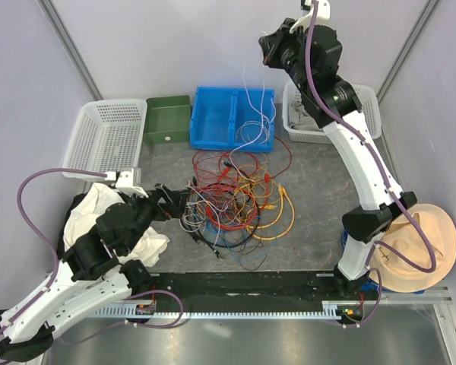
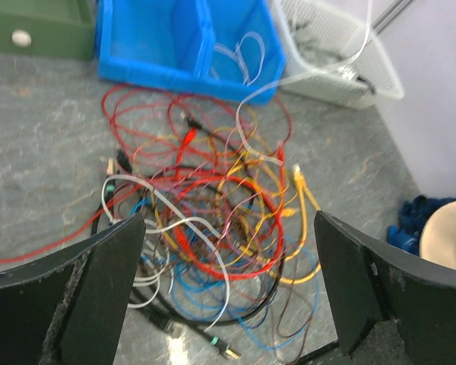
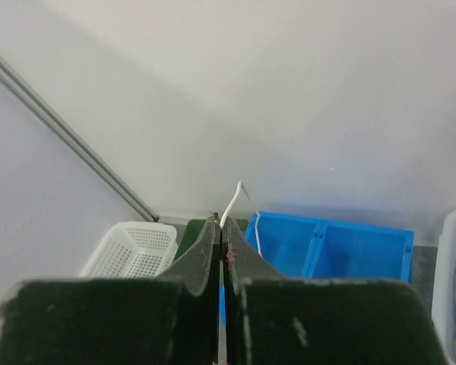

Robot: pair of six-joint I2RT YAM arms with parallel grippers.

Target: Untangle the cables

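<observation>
Fingers point(image 3: 197, 255) pinching one white cable point(image 3: 229, 207), my right gripper point(image 3: 221, 228) holds it high, twelve o'clock of the tangle point(image 1: 235, 201), to draw it free.

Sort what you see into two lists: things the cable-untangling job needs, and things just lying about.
Job: tangled heap of thin coloured wires; thin white wire pinched in the shut right hand.
Lying about: round straw hat; crumpled white cloth; green plastic box.
</observation>
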